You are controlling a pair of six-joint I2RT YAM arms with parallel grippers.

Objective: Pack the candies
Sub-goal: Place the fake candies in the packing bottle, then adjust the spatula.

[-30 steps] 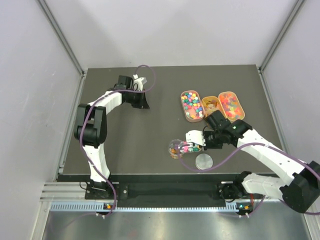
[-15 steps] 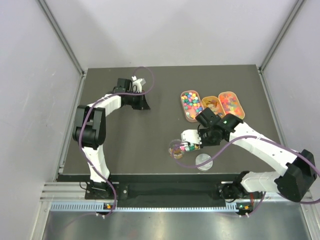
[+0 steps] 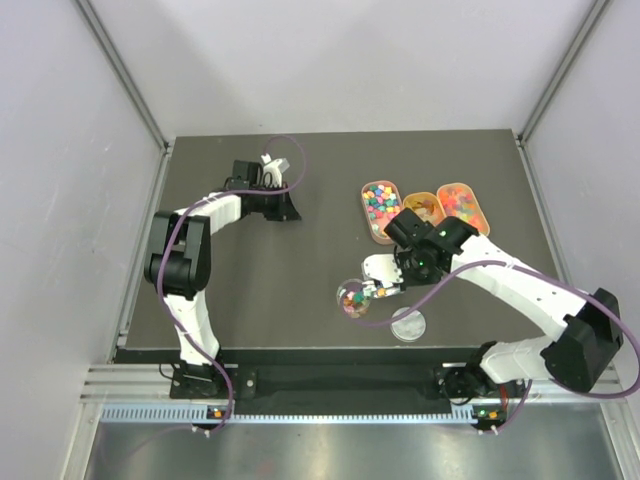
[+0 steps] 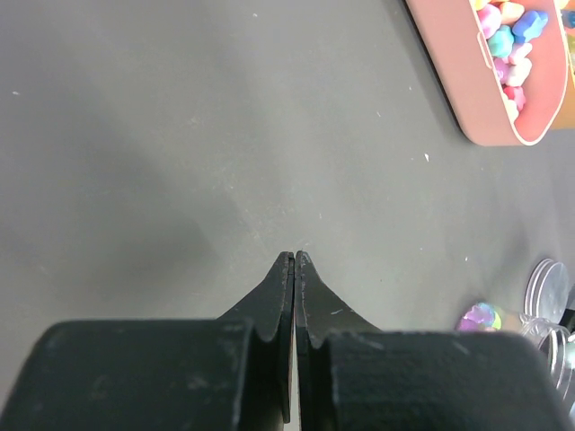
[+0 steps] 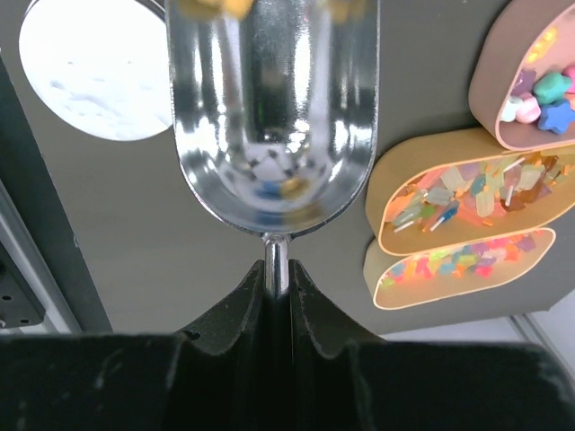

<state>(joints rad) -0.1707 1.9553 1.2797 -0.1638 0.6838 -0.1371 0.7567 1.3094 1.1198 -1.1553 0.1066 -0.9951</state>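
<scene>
Multicoloured candies (image 3: 379,203) fill three oval orange trays at the right rear of the table. My right gripper (image 3: 397,279) (image 5: 277,269) is shut on the thin handle of a shiny metal scoop (image 5: 274,117). The scoop's bowl reaches left to the small clear jar (image 3: 351,297), which holds coloured candies. A few candies (image 5: 211,7) show at the scoop's far lip; the rest of the bowl looks bare. My left gripper (image 3: 279,165) (image 4: 295,257) is shut on nothing, low over the bare mat at the rear left.
The jar's round silver lid (image 3: 408,324) (image 5: 85,76) lies flat on the mat just right of the jar. The trays (image 5: 458,206) stand side by side behind the scoop. The jar (image 4: 485,317) and one tray (image 4: 490,99) show in the left wrist view. Grey walls enclose the table.
My right arm has moved slightly up and toward the rear, and the scoop has turned toward the jar. The left arm has not moved.
</scene>
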